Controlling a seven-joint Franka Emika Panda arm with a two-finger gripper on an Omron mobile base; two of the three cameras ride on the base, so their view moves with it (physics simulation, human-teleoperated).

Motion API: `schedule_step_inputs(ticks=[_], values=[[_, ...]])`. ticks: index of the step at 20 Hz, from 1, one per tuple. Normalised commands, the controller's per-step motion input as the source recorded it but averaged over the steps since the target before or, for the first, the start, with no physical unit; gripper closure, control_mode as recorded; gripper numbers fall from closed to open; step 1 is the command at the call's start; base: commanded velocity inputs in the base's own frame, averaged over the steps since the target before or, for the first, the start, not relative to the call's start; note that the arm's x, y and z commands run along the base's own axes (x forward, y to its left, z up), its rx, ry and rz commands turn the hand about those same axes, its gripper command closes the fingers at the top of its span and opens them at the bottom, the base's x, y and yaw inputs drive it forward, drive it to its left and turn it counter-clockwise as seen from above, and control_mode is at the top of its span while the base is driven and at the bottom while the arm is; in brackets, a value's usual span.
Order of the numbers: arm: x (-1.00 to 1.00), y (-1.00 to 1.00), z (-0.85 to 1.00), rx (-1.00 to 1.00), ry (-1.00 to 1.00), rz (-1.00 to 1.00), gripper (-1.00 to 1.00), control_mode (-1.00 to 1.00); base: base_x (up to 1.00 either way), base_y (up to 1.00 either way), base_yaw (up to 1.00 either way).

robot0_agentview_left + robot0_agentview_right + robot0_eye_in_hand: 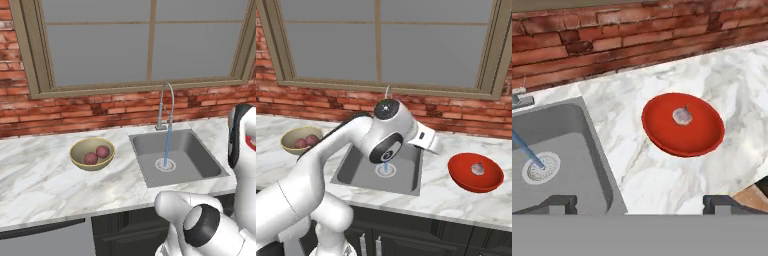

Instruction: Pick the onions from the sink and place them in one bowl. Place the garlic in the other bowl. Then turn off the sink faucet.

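Two dark fingertips of the end effector rise wide apart at the bottom of the hand view, with nothing between them. They hang above the desk between the sink and the red bowl. The garlic lies in the middle of that bowl, apart from the fingertips.

Further out, in the left base view, the onions sit side by side in the yellowish-tan bowl, on the desk to the left of the sink. The basin holds no produce that I can see; a blue stream of water falls from the faucet onto the drain.

Judging from this, the sorting is finished and the step in hand is the last one, shutting off the tap. The next move calls for bringing the empty hand back over the sink to the base of the faucet at the rear rim and pushing its small side lever, which is too small here to make out clearly.
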Motion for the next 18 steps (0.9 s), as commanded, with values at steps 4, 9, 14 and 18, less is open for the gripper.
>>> schedule_step_inputs(ticks=[4,9,14,18], values=[[-0.23,0.69,0.27,-0.33,-0.21,0.45,-1.00,-1.00,0.00,0.00,0.00],[-0.07,0.23,0.12,-0.24,-0.24,0.54,-1.00,-1.00,0.00,0.00,0.00],[0.01,0.00,0.19,-0.12,-0.29,0.67,-1.00,-1.00,0.00,0.00,0.00],[0.06,0.00,0.16,-0.14,-0.30,0.66,-1.00,-1.00,0.00,0.00,0.00]])
